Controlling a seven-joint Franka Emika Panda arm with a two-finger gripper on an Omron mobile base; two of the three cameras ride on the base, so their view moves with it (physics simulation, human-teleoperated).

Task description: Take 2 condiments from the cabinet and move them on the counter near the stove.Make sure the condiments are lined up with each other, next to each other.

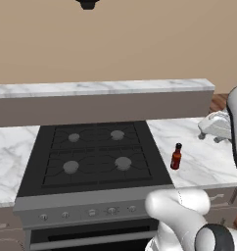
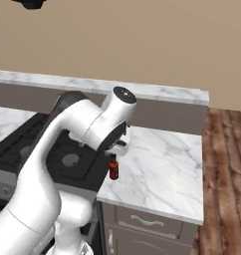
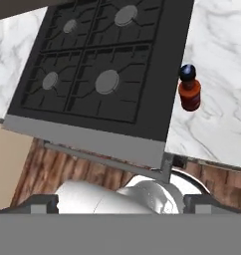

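The white marble counter ran along both sides of the black stove, the biggest thing there. The small reddish-brown sauce bottle stood upright on the counter, just beside the stove's right edge. The gripper was high above the stove's front, open wide and holding nothing.

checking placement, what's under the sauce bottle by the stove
The sauce bottle stands upright on the white marble counter, just right of the stove. Nothing else shows beneath it; the patch directly under its base is covered.
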